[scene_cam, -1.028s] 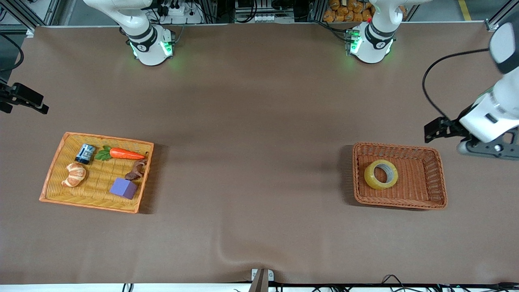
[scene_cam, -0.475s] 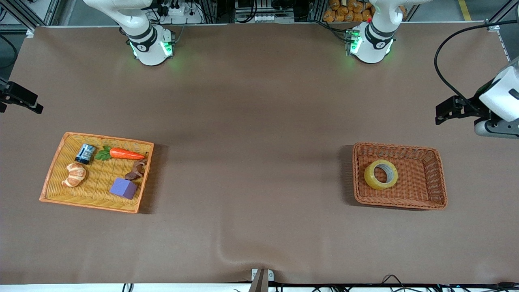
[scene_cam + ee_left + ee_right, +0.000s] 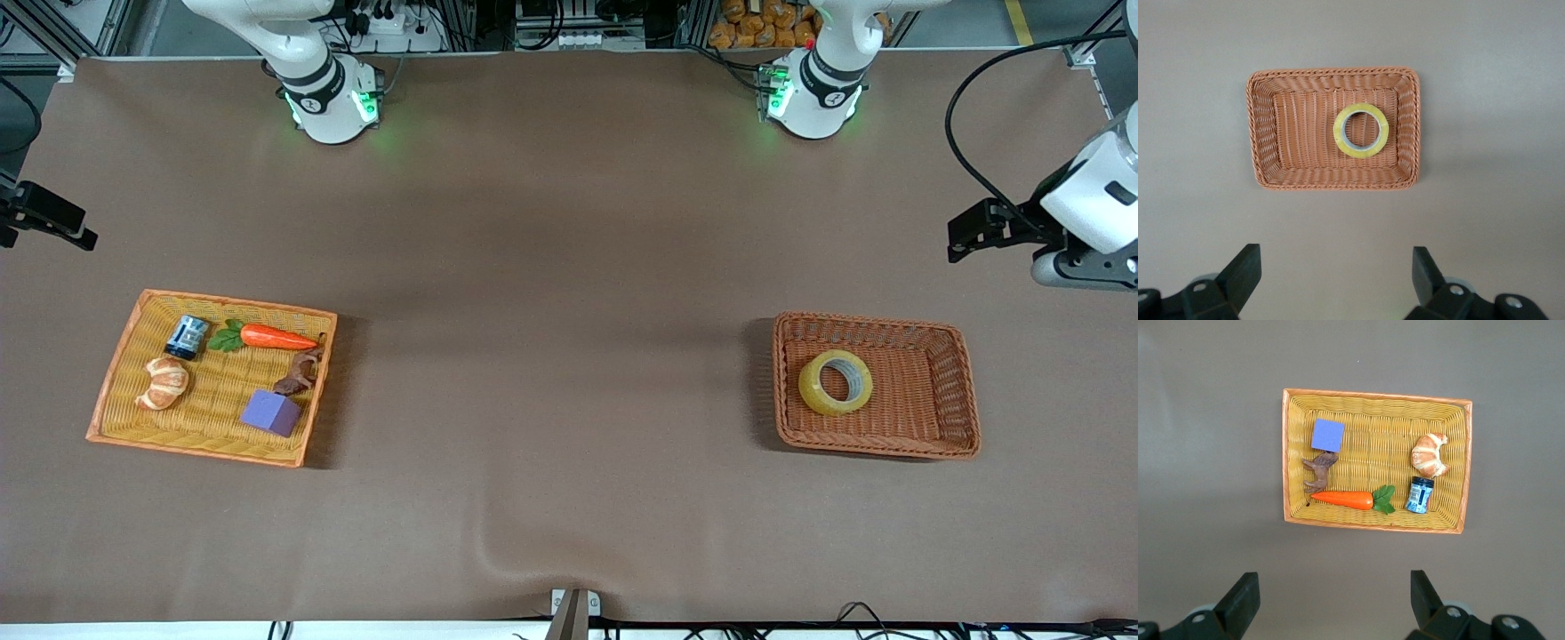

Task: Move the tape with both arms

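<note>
Overhead, both end effectors, left (image 3: 1331,283) and right (image 3: 1330,603), fully spread, gripping nothing.

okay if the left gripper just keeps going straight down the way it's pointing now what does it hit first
Probably bare table, not the tape. The open left gripper points down beside the brown basket, toward the robots' bases. The tape lies off that line, though depth is unclear.

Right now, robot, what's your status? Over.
Left tool open, high over bare table beside the brown basket. Right tool open, waiting above the yellow basket. Tape flat in brown basket, untouched. Nothing blocking.
</note>
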You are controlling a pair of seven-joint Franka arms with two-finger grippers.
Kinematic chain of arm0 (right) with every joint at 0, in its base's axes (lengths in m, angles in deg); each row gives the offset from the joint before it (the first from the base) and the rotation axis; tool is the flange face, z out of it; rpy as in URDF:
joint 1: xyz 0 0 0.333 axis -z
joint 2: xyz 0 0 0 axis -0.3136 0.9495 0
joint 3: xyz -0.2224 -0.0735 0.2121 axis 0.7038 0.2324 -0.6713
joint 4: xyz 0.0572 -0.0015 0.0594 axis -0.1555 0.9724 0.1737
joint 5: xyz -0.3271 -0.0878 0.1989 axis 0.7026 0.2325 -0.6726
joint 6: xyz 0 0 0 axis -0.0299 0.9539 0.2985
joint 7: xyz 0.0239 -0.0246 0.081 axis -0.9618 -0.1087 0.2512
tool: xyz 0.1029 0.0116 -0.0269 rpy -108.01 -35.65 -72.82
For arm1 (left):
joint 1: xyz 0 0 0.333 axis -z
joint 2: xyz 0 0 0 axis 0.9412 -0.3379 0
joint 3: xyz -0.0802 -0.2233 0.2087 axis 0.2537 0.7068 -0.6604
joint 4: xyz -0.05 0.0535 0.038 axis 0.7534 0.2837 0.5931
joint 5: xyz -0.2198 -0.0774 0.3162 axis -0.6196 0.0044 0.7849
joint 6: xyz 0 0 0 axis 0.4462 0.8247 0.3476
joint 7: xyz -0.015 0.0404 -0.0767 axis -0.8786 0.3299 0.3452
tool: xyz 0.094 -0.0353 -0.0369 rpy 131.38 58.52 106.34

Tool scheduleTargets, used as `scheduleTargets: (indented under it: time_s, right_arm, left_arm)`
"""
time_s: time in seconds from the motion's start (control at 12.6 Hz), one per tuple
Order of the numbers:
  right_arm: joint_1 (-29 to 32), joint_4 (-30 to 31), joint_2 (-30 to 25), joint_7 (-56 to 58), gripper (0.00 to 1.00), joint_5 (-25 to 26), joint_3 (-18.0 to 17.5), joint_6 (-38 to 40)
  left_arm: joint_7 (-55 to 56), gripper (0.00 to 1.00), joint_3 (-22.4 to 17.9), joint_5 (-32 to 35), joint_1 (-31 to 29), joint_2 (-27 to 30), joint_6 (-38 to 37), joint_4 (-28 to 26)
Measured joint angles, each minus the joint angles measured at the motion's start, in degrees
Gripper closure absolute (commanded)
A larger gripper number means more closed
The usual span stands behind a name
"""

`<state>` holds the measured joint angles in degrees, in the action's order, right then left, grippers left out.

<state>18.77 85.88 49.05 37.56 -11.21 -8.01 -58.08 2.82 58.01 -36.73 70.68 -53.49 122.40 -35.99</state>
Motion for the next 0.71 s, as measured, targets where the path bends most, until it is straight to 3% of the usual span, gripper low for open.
scheduleTargets:
  time_s: [0.71]
  right_arm:
    - [0.0, 0.0, 0.1, 0.0, 0.00, 0.0, 0.0, 0.0]
  left_arm:
    - [0.0, 0.00, -1.7, -0.2, 1.5, 2.0, 0.0, -1.9]
